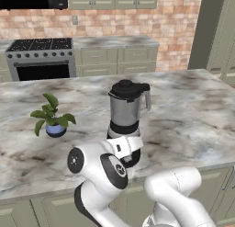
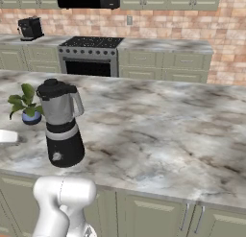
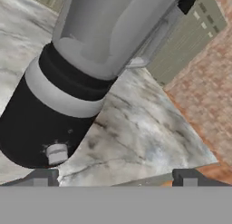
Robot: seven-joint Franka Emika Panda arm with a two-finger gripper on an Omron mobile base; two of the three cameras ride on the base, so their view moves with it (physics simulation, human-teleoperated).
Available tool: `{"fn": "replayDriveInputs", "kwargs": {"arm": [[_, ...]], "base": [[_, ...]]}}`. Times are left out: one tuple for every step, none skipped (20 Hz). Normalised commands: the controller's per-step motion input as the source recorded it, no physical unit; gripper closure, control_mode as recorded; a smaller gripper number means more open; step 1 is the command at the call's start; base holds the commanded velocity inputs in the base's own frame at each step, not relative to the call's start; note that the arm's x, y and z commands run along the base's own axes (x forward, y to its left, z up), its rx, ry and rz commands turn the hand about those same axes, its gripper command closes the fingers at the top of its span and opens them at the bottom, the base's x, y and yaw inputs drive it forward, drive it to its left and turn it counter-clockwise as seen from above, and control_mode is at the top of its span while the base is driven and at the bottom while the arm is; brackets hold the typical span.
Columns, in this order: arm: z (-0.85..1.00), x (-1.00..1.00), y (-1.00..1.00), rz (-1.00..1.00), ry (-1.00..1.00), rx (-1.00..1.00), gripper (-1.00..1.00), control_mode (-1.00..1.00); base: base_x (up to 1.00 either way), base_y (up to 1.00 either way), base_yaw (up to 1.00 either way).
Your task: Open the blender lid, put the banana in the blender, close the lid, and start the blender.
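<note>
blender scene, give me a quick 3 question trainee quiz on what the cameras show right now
1. True or false: the blender lid sits on the blender.
2. What stands on the counter beside the blender? A) potted plant B) kettle C) bowl
3. Fill in: in the hand view the pincer is ____, its tips set apart near the white knob.

Key: 1 true; 2 A; 3 open

Both base views look forward and down over the marble counter (image 1: 193, 111), from behind-left and behind-right, sharing the blender (image 1: 125, 112) and potted plant (image 1: 53, 116). The hand view sits close to the blender's base, rolled sideways.
</note>
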Motion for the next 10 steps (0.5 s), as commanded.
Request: {"fn": "replayDriveInputs", "kwargs": {"arm": [[-0.47,-0.03,-0.18,-0.59,-0.21,0.06,-1.0,-1.0],[-0.51,-0.16,-0.39,-0.6,-0.17,0.09,-1.0,-1.0],[-0.46,-0.19,-0.45,-0.6,-0.17,0.13,-1.0,-1.0],[-0.41,-0.33,-0.23,-0.61,-0.2,0.13,-1.0,-1.0],[-0.35,-0.23,-0.13,-0.6,-0.21,0.1,-1.0,-1.0],[-0.3,-0.25,-0.26,-0.56,-0.24,0.12,-1.0,-1.0],[-0.15,-0.21,-0.34,-0.51,-0.37,0.1,-1.0,-1.0],[0.0,-0.24,-0.21,-0.46,-0.43,0.05,-1.0,-1.0],[0.0,-0.19,-0.13,-0.45,-0.47,0.03,-1.0,-1.0],[0.0,-0.31,-0.22,-0.41,-0.55,0.05,-1.0,-1.0]], "base": [[0.0,0.0,0.0],[0.0,0.0,0.0],[0.0,0.0,0.0],[0.0,0.0,0.0],[0.0,0.0,0.0],[0.0,0.0,0.0],[0.0,0.0,0.0],[0.0,0.0,0.0],[0.0,0.0,0.0],[0.0,0.0,0.0]]}}
